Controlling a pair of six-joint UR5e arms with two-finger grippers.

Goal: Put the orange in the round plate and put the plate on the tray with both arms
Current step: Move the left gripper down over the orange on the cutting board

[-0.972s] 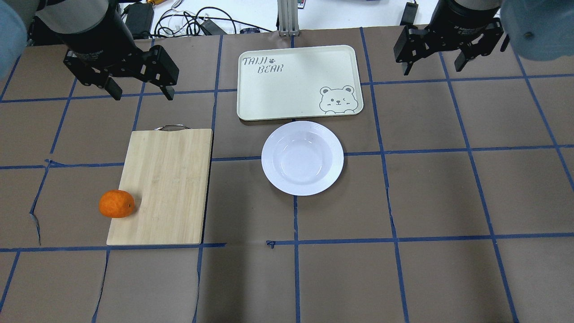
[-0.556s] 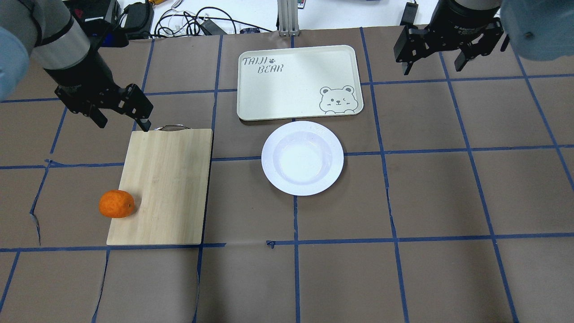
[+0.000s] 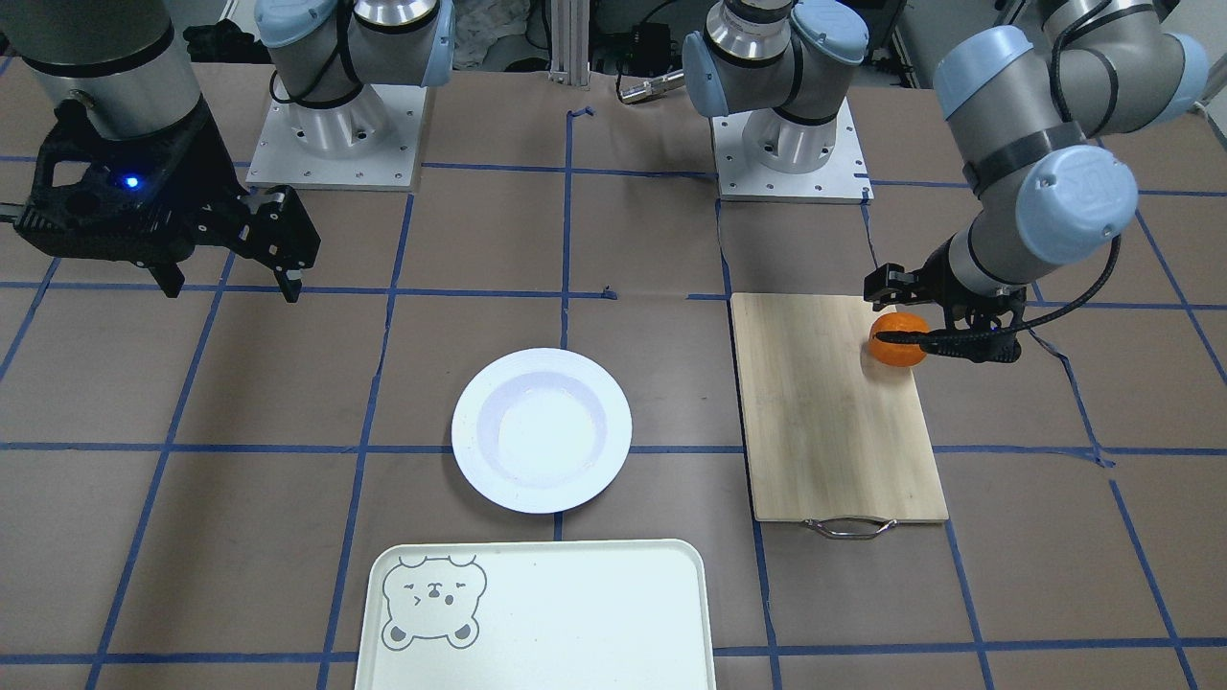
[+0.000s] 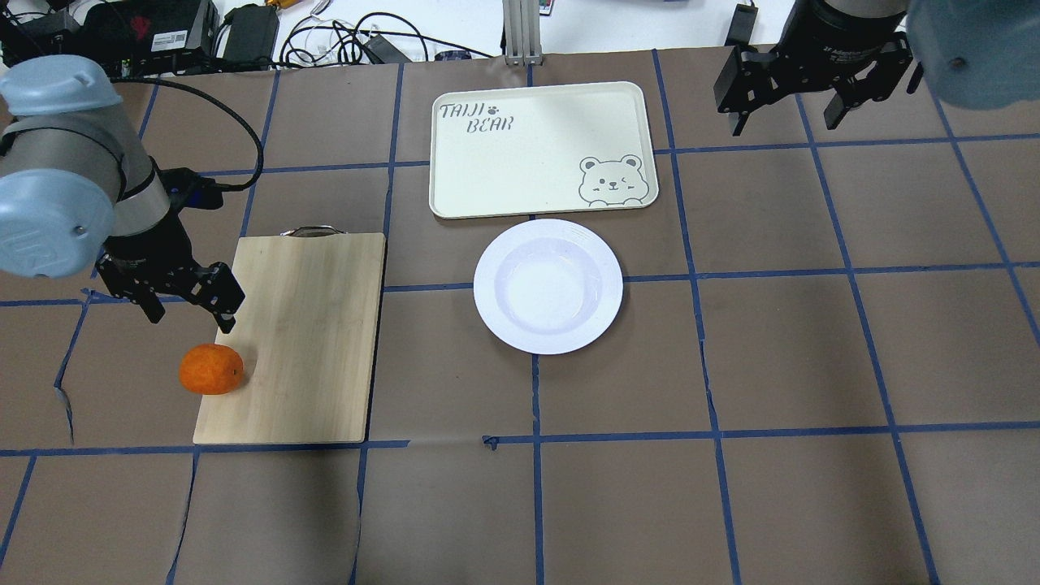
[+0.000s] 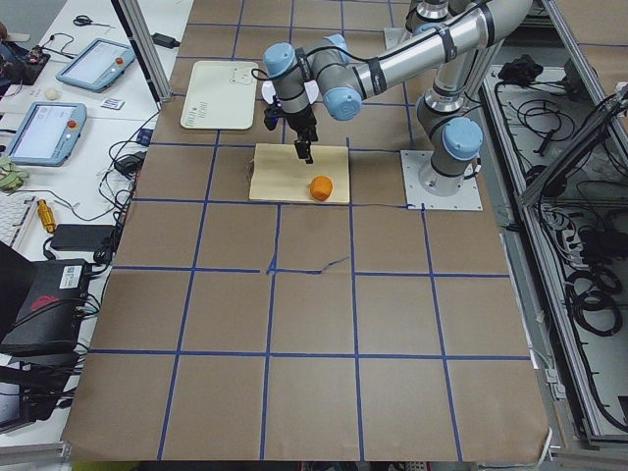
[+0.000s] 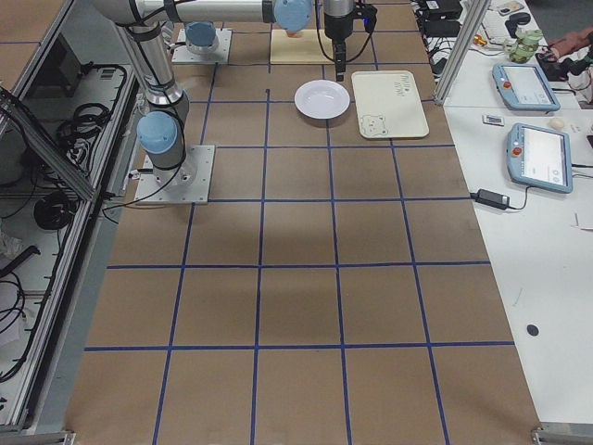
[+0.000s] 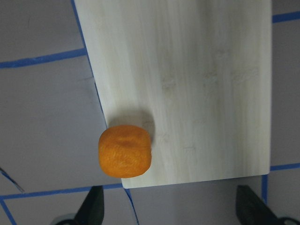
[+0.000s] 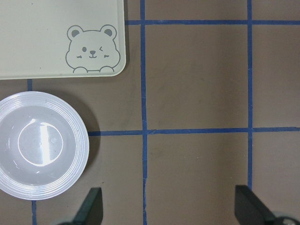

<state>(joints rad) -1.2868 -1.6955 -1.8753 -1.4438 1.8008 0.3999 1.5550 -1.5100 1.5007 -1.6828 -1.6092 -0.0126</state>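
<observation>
Left gripper [image 4: 189, 318]: you have its jaws spread wide with nothing held. It hangs over the left long edge of the bamboo cutting board [image 4: 301, 341]. In the overhead view it sits just beyond the orange [image 4: 211, 369]. In the wrist view the fruit lies ahead of the two fingertips, left of centre.

Orange: it rests on that same left long edge of the board, close to the corner nearest the robot. It straddles the edge, so part of it overhangs the brown-papered table [image 4: 812, 366]. It is well apart from the round plate [image 4: 497, 318].

Right gripper [image 4: 784, 127]: jaws also wide apart and gripping nothing. It hovers over the table's far right area, to the right of the tray [image 4: 536, 162].

Round plate: it sits on the table near mid-width, just beside the tray's near long edge and close to the bear corner. A narrow gap shows between the two.

Tray: it lies at the table's far edge, near mid-width.

Markings:
- The tray reads "TAIJI BEAR" [image 4: 475, 118] with a paw print in one corner.
- A winking bear face [image 4: 611, 180] is printed in the opposite corner.
- White lettering on the right gripper's body is too small to read with confidence.
</observation>
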